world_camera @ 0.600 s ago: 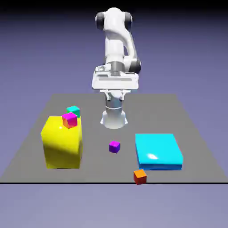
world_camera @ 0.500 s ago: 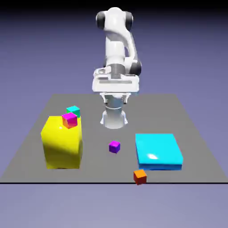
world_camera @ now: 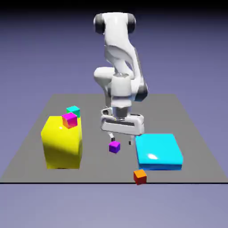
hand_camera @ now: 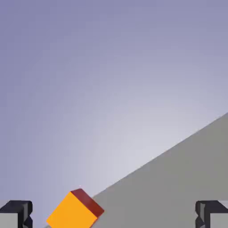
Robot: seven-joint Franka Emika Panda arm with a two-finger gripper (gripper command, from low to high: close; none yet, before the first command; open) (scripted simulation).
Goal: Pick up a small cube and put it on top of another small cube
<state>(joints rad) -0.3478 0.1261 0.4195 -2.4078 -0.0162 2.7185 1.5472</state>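
Below the white arm (world_camera: 121,89), the pincer (world_camera: 121,140) hung over the dark grey table (world_camera: 95,169), its two fingers well apart. Nearest it in the exterior view lay the purple cube (world_camera: 114,147), just under the fingertip on that view's left; whether the two touched could not be told. Further out from the pincer, toward the viewer and the exterior view's right, the orange cube (world_camera: 140,177), red-sided, sat tilted to the table's near edge. In the hand view it appeared at the bottom, partly cut off, between the fingertips and closer to the left-hand one in that view. To the pincer's side at the exterior view's right lay the flat cyan block (world_camera: 159,150). Well away on the other side stood the tall yellow block (world_camera: 63,143), with the magenta cube (world_camera: 70,120) showing at its top and the turquoise cube (world_camera: 73,111) partly hidden behind them.
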